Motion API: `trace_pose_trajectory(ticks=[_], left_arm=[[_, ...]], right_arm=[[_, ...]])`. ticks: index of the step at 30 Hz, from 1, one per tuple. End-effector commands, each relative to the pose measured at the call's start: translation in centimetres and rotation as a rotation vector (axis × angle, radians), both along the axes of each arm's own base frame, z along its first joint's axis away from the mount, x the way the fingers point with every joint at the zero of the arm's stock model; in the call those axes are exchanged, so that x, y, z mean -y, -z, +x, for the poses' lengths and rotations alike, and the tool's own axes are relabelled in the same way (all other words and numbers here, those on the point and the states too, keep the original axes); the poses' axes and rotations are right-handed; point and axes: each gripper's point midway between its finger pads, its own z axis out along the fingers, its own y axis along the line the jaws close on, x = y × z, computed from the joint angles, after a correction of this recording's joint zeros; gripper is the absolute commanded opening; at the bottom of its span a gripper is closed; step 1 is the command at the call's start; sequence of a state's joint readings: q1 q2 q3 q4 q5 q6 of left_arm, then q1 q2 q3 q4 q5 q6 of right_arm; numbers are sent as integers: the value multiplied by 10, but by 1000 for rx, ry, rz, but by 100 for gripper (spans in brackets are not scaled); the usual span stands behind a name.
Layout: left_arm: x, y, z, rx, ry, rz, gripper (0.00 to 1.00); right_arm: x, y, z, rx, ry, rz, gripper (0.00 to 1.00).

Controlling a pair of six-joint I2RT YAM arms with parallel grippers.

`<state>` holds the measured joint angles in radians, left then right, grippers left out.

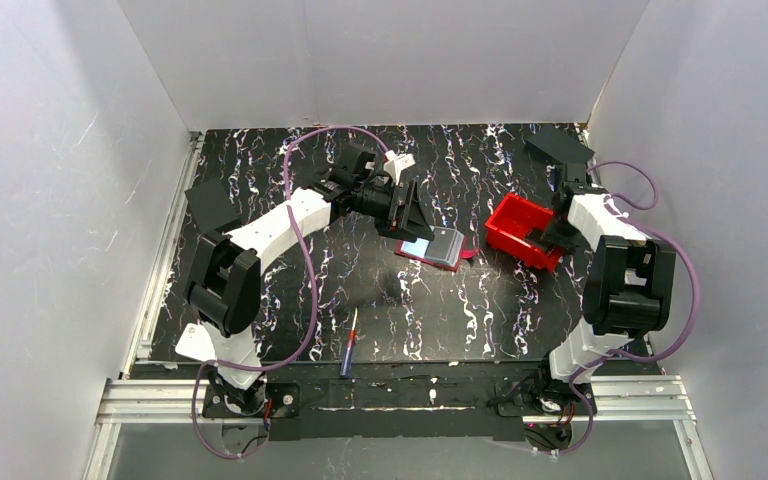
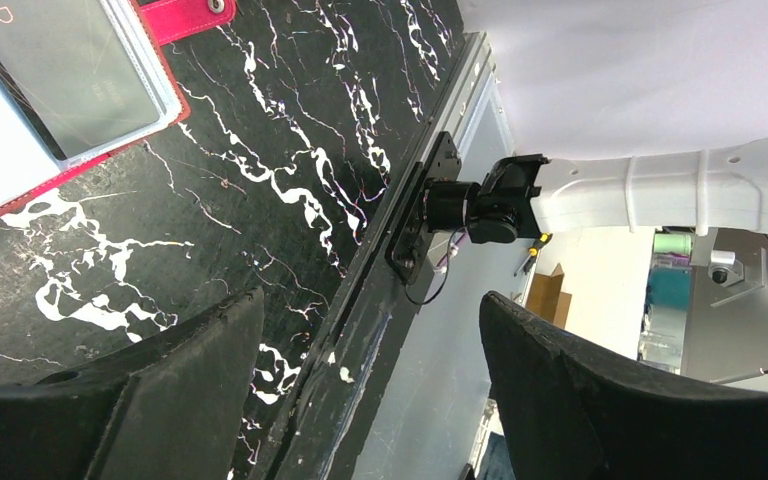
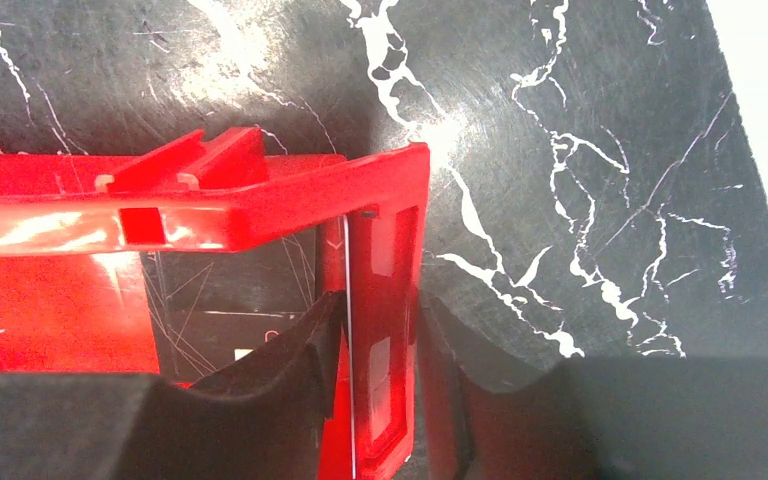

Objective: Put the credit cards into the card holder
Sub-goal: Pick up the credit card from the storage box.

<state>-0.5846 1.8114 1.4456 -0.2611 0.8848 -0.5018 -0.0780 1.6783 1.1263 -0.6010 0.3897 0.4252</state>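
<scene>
The right gripper (image 3: pixel 380 330) straddles one wall of the red open-topped plastic bin (image 3: pixel 190 215). The red folding card holder (image 2: pixel 80 70) lies open just beyond the left gripper's (image 2: pixel 370 300) wide, empty jaws. A thin card (image 3: pixel 349 350) stands upright between bin wall and one right-gripper finger; whether clamped, I cannot tell.
</scene>
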Motion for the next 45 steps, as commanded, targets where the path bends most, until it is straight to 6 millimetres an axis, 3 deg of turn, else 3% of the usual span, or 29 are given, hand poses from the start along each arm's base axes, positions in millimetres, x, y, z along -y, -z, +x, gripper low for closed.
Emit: trace_pose_trajectory(ticks=[1, 8, 12, 22, 33, 38, 42, 44, 45], left_arm=[[0, -5, -6, -11, 28, -27, 77], [2, -5, -7, -21, 31, -35, 77], [2, -4, -6, -22, 31, -34, 76], [2, -3, -6, -25, 30, -36, 76], [2, -1, -6, -29, 25, -30, 76], [-1, 3, -1, -27, 8, -12, 76], [-10, 7, 9, -22, -29, 8, 76], [-17, 13, 17, -16, -56, 37, 76], [-20, 18, 21, -16, -66, 56, 76]], right_arm=[[0, -30, 7, 40, -29, -8, 45], [-4, -17, 8, 23, -54, 12, 44], [-2, -14, 7, 13, -56, 2, 32], [0, -21, 4, -12, -49, -7, 6], [3, -44, 5, 17, -49, -25, 1], [4, -78, 13, 113, -76, -45, 1], [5, -134, 22, 240, -115, -82, 1], [-11, -164, 31, 319, -184, -77, 1], [-31, -178, 36, 362, -245, -65, 1]])
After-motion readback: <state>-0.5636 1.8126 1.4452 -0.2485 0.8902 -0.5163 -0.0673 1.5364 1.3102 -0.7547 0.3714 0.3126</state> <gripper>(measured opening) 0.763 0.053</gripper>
